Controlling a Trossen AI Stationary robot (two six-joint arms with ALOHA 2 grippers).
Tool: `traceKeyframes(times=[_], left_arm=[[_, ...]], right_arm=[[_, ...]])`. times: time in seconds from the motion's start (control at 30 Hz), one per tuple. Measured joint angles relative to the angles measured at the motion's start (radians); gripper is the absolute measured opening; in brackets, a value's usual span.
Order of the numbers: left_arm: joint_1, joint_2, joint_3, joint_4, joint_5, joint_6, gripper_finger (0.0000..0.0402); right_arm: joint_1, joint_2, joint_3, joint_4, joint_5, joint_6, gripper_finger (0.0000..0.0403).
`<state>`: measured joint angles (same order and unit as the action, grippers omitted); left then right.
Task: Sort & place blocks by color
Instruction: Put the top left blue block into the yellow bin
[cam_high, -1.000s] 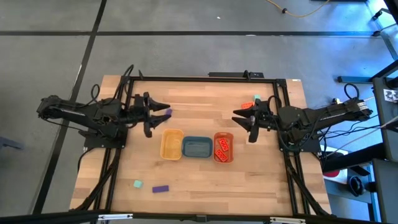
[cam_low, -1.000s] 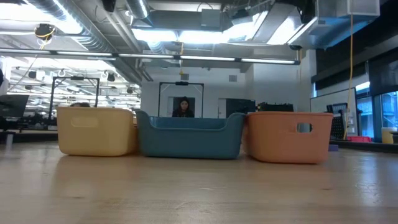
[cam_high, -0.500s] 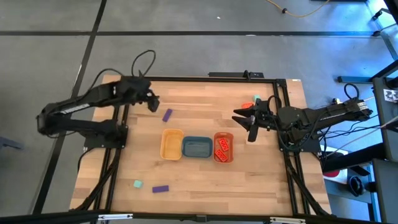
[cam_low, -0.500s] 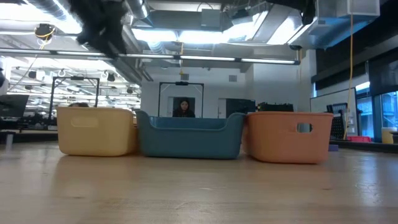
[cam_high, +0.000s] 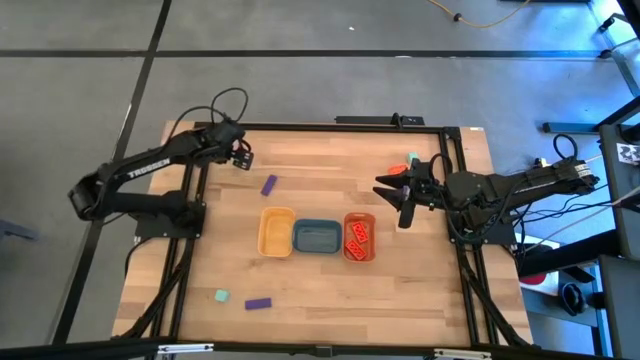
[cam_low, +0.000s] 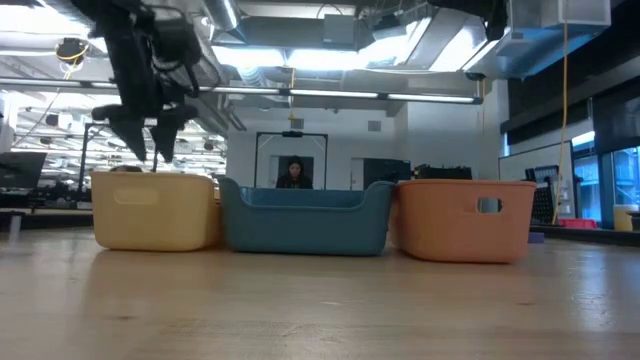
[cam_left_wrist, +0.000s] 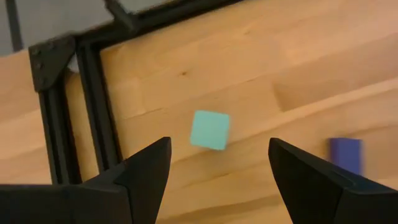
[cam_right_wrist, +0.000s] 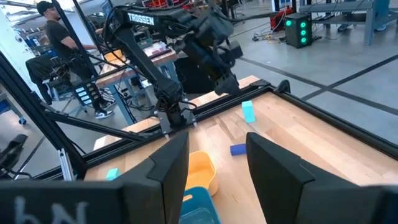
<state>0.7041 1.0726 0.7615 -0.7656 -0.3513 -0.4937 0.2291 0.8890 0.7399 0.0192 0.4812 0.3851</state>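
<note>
Two fingers of the left gripper (cam_left_wrist: 219, 148) are spread wide and nothing is held between them. The gripper is raised above the surface (cam_high: 330, 165), near its far left corner. Directly below the gripper, seen in the gap between its fingers, a mint-green cube (cam_left_wrist: 209, 129) lies flat on the wood, apart from both fingers. A purple bar (cam_high: 268, 184) is found a little beyond that cube, off to one side of the gripper and toward the trays.

Farther from the left gripper, three trays are set in a touching row at the middle of the surface. The yellow tray (cam_high: 276, 231) is nearest, then the blue tray (cam_high: 317, 237), then the orange tray (cam_high: 359, 252). Orange-red bricks (cam_high: 357, 235) are seen inside the orange tray. Well away from the gripper, toward the near left edge, a second mint-green cube (cam_high: 220, 296) and a second purple bar (cam_high: 258, 302) lie near each other.

At the far side of the surface the right gripper (cam_right_wrist: 217, 142) is held out level over the wood. Its fingers are parted about halfway and nothing is gripped. Just beside it, toward the far edge, a lone orange-red brick (cam_high: 398, 169) and a third mint-green cube (cam_high: 413, 160) lie close together. In the room beyond, a person (cam_low: 295, 173) is seen behind the blue tray.
</note>
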Motion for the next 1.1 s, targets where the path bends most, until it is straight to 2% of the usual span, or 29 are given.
traceKeyframes(times=[0.2,0.43,1.1], left_arm=[[0.052,0.090,-0.008,0.088,0.057,0.057,0.0263],[0.114,0.180,-0.008,0.088,0.088,0.059,0.0263],[0.169,0.341,-0.008,0.141,0.190,0.131,0.0263]], right_arm=[[0.000,0.000,0.000,-0.005,0.000,0.002,0.0163],[0.000,0.000,0.000,-0.005,-0.001,0.002,0.0163],[0.000,0.000,0.000,-0.005,-0.002,0.003,0.0163]])
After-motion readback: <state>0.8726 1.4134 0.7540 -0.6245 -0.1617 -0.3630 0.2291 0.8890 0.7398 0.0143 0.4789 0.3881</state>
